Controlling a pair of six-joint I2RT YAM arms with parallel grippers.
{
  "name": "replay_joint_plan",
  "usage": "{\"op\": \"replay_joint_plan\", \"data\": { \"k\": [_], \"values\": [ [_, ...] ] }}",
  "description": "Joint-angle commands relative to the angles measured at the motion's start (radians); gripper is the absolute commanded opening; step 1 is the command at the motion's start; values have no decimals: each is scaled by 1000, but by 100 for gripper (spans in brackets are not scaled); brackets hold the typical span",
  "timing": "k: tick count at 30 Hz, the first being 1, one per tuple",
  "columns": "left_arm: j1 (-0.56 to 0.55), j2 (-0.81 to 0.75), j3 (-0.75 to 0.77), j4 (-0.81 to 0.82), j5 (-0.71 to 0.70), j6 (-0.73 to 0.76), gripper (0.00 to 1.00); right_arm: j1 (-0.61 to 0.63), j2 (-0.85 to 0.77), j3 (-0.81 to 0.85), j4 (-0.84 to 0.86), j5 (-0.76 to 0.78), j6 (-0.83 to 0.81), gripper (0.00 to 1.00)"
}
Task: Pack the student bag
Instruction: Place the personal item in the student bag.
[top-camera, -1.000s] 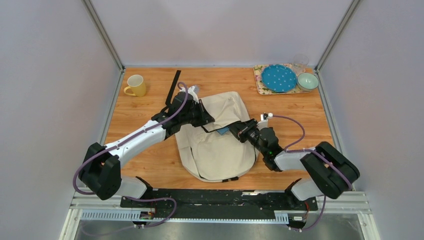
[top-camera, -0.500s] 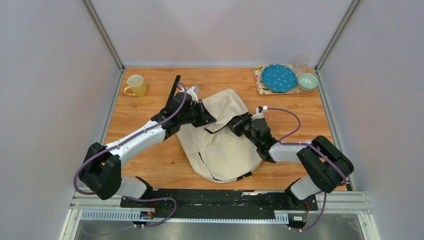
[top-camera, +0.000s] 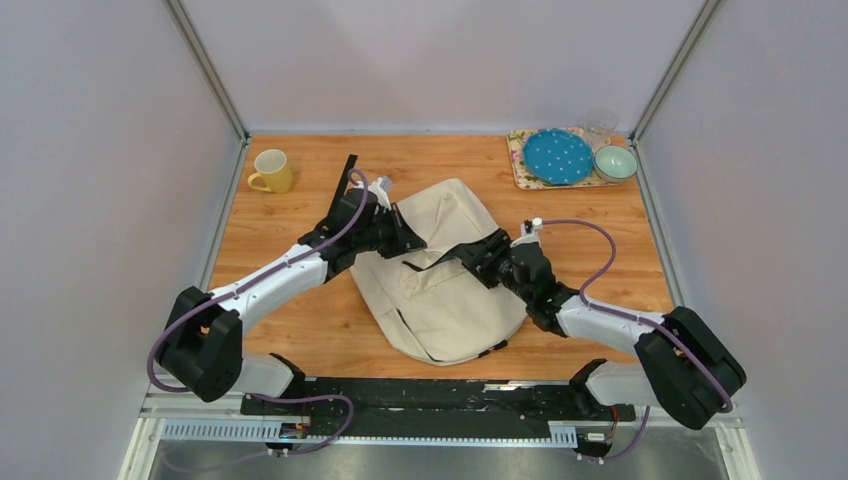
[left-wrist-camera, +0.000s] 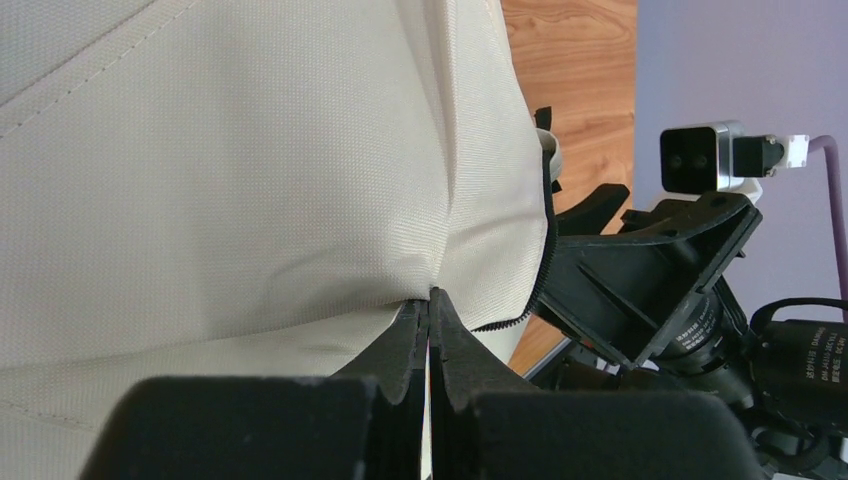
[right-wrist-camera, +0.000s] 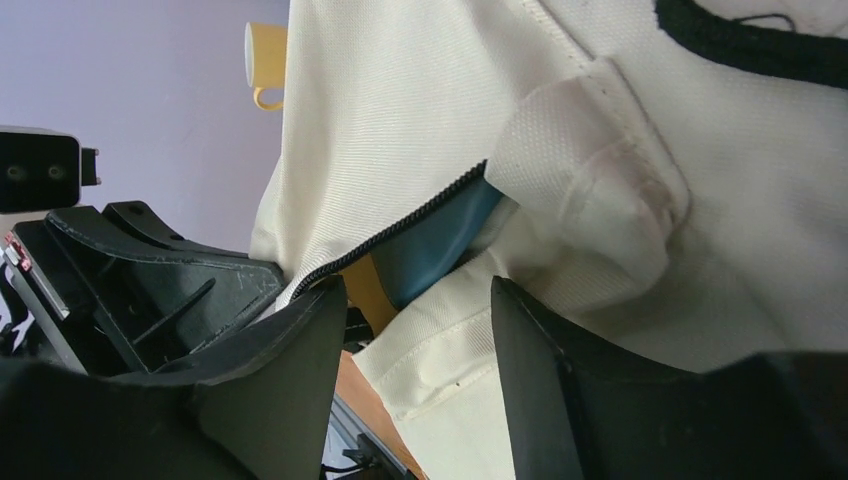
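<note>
Pinching a fold of the student bag (top-camera: 440, 280), lying centre of the tabletop (top-camera: 290, 320), my left claw (left-wrist-camera: 430, 305) clamped on it, right claw (right-wrist-camera: 415, 300) spread at the half-open zipper (right-wrist-camera: 400, 225) over something blue (right-wrist-camera: 440, 240) inside: I'd judge one item in, zipping left.

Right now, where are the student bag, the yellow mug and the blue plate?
student bag (top-camera: 450, 300): top external view, cream front panel
yellow mug (top-camera: 273, 168): top external view, open top
blue plate (top-camera: 558, 156): top external view, dotted centre

Robot lab cell, wooden table (top-camera: 260, 215), plain grey walls (top-camera: 100, 150), aluminium frame posts (top-camera: 208, 70)
</note>
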Motion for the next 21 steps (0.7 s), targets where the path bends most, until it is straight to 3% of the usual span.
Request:
{"op": "replay_joint_plan", "data": {
  "k": [1,2,3,5,6,9,21],
  "values": [
    [9,-38,-13,2,29,4,0,-1,-68,-14,-136,28,-60,59],
    [9,-36,-12,2,32,3,0,-2,-70,-11,-142,19,-63,57],
    [9,-36,-13,4,33,3,0,-1,-67,-5,-146,11,-66,46],
    [9,-35,-13,7,37,3,0,-2,-49,-1,-132,-6,-64,35],
    [10,-35,-13,7,40,3,0,-2,-38,1,-123,-12,-66,21],
    [10,-33,-13,4,43,6,0,-2,2,19,-83,-12,-64,7],
    [12,-41,-28,1,44,10,0,-5,215,183,61,-52,-24,0]
  ]
}}
